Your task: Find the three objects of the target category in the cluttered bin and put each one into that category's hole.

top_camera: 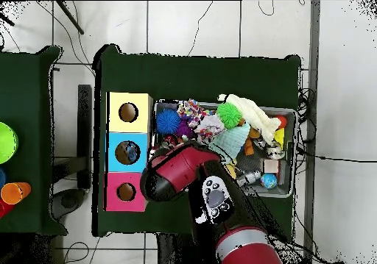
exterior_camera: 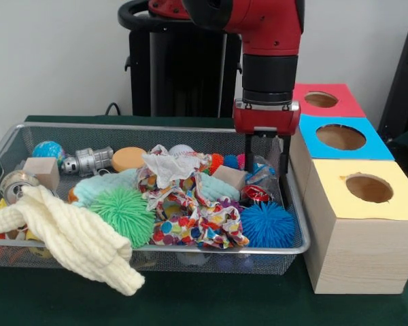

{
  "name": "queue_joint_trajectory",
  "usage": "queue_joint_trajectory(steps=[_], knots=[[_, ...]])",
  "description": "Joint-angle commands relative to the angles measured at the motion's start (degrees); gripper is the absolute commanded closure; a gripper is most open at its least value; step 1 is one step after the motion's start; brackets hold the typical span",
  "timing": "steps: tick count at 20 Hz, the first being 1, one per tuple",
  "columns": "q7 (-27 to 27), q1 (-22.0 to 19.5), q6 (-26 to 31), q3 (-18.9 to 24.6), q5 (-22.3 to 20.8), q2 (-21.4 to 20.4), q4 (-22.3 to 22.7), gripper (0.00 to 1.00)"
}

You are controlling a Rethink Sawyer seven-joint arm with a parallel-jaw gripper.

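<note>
Bin (exterior_camera: 211, 250) contents are packed tight, and the pictures do not tell which category is wanted, so the step in hand looks like a pick at the end of the bin beside the boxes.

Nearest, a blue spiky ball (exterior_camera: 267, 225) lies against the front rim. Level with the ball and away from the boxes are a dotted patterned cloth (exterior_camera: 190, 221) and a green spiky ball (exterior_camera: 123, 214). Just behind the ball sits a crumpled red-and-silver item (exterior_camera: 257, 193), and the gripper (exterior_camera: 266, 178) hangs behind it, over a clear-and-blue plastic item, its fingers spread apart with nothing held.

To do this well, I judge that the fingers should go straight down until they bracket the item's widest part, then close gently, since it looks thin and crushable. The finger farther from the ball's cloth side stands close to the bin's mesh wall, so any sideways drift could snag it. Lift slowly, because the patterned cloth next to the ball may drag along.

Beyond the ball stand the yellow-topped box (exterior_camera: 369, 204), then the blue-topped box (exterior_camera: 367, 142), then the red-topped box (exterior_camera: 343, 102), each with one round hole.
</note>
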Motion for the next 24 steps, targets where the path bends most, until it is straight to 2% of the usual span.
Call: queue_joint_trajectory(steps=[1,9,15,20,24], knots=[[-2.06,0.47,0.89,-1.94,-2.59,2.95,2.73,0.00],[-1.55,1.85,-0.47,-3.95,-3.40,3.27,3.16,0.00],[-0.73,3.40,-2.44,-5.73,-3.77,5.79,1.46,0.00],[-2.69,2.05,-0.88,-3.89,-2.22,4.91,2.28,0.00],[-3.16,1.56,-1.17,-3.29,-2.45,6.25,1.32,0.00]])
